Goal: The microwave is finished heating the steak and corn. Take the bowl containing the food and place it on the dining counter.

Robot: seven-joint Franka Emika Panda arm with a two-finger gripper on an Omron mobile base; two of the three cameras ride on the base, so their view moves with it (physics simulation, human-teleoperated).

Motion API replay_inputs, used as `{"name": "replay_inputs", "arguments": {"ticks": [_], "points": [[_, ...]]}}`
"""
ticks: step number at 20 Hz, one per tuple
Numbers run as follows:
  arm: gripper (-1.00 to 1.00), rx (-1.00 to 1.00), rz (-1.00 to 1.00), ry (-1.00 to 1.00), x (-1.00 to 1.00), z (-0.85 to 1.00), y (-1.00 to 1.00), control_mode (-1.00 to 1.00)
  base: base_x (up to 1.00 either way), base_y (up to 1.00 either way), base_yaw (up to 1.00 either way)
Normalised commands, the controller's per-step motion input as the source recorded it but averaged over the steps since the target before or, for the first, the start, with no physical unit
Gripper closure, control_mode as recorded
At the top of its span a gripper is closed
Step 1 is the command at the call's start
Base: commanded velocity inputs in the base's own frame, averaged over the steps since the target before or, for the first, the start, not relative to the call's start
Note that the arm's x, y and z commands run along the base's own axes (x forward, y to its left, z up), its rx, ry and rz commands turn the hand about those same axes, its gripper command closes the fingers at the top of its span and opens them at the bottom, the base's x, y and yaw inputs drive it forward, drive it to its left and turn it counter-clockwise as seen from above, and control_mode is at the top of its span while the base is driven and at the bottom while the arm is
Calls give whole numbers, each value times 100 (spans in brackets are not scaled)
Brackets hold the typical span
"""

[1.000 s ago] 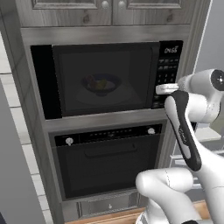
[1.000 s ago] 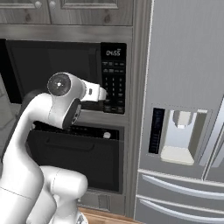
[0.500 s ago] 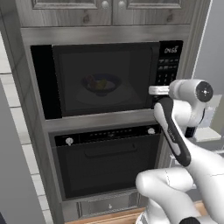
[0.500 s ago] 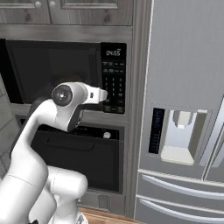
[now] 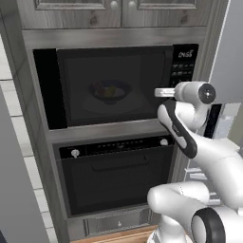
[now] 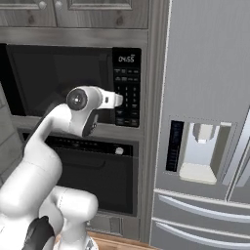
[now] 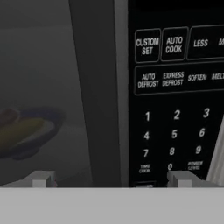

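The microwave (image 5: 114, 88) is built into the grey cabinet wall with its dark glass door closed. Through the glass I dimly see the bowl (image 5: 110, 91) holding the yellow corn (image 5: 111, 90) and the reddish steak (image 5: 98, 87). My gripper (image 5: 159, 92) hovers level with the door's right edge, just in front of the keypad (image 6: 127, 88), jaws open and empty. In the hand view the gripper (image 7: 111, 179) faces the dark strip between glass and keypad (image 7: 175, 113), with the bowl (image 7: 26, 135), corn (image 7: 19, 130) and steak (image 7: 8, 117) at the left. The dining counter is out of view.
A black oven (image 5: 114, 175) with a horizontal handle sits directly below the microwave. Grey cabinet doors (image 5: 118, 4) are above. A steel refrigerator (image 6: 205, 122) with a dispenser stands close on the right. My arm's elbow hangs in front of the oven's right side.
The hand has risen slightly and shifted left, from in front of the keypad toward the door's right edge. The wrist has turned. The microwave door stays closed.
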Motion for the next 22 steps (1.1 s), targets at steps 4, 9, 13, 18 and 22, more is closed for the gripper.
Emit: {"name": "replay_inputs", "arguments": {"ticks": [4, 9, 13, 18, 22], "points": [[-100, 0, 0, 0, 58, 0, 0, -100, 0, 0, 0], [-100, 0, 0, 0, 50, 0, 0, -100, 0, 0, 0], [-100, 0, 0, 0, 55, -1, 0, -100, 0, 0, 0], [-100, 0, 0, 0, 58, -1, 0, -100, 0, 0, 0], [100, 0, 0, 0, 30, 0, 0, -100, 0, 0, 0]]}}
